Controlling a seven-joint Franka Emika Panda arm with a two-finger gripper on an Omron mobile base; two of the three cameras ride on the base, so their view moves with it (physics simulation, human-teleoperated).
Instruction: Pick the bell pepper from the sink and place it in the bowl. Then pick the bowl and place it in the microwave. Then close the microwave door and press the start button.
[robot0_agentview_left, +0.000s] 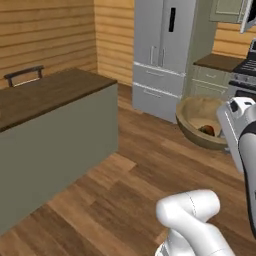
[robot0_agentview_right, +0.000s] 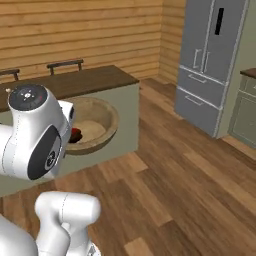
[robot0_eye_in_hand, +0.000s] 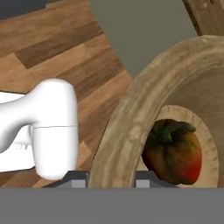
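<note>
- Hand view, looking along the gripper: its two small dark fingertips sit on either side of the near rim of the bowl, one outside the wall and one inside, so the gripper is clamped on the rim and carrying the bowl.
- The bell pepper, dark red-brown with a green stem, lies inside the bowl on its flat bottom, close to the gripped rim.
- Left base view: the bowl hangs in the air over the wooden floor, tilted so its inside faces the camera, with the pepper low against its wall.
- Right base view: the bowl sits just behind the white wrist, in front of the kitchen island. A grey refrigerator stands across the room.
- Judged step: carrying the loaded bowl to the microwave.
- To do it well, keep the bowl as level as possible so the pepper cannot roll out over the lower edge.
- Move slowly; a one-sided rim grip may let the bowl swing or slip.
- Steer clear of the island's corner while turning.
</note>
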